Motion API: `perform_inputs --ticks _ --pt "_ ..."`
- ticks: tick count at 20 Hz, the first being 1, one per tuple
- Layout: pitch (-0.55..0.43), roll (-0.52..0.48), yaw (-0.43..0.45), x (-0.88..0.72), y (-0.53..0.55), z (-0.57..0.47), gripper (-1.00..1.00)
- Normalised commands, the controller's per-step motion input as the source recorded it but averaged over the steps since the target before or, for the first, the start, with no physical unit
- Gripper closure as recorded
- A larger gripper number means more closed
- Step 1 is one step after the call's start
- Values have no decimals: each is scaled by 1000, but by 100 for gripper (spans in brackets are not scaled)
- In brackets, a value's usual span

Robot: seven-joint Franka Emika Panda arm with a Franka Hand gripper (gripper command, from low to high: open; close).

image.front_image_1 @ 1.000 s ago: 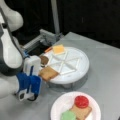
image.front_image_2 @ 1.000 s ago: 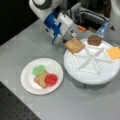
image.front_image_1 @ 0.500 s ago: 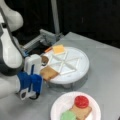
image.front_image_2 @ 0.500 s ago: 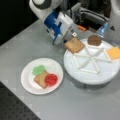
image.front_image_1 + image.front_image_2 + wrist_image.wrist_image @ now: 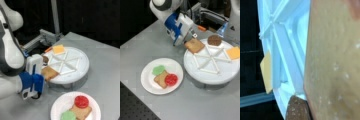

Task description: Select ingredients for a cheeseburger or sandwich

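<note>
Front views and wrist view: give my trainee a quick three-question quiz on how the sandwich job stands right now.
1. True or false: the gripper is at a toast square on the divided tray.
2. What lies on the paper plate? A) cheese only B) toast, green disc, red disc C) nothing
3. Fill in: the cheese square sits in a tray ____.

Key: 1 true; 2 B; 3 compartment.

Honestly barely anything moves: the pincer [image 5: 187, 41] stays open at the toast square [image 5: 194, 45], which juts slightly over the rim of the divided tray [image 5: 212, 76].
</note>
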Motion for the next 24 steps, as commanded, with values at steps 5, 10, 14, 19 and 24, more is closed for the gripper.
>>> perform_inputs --ticks 5,10,14,19,24 --pt "-95 127 52 222 -150 -138 100" --pt "-105 138 50 210 -135 -124 100" --pt "-112 142 45 206 -128 -128 100" --pt "-125 137 34 206 -117 -143 100" --pt "-125 140 24 195 -111 -138 100"
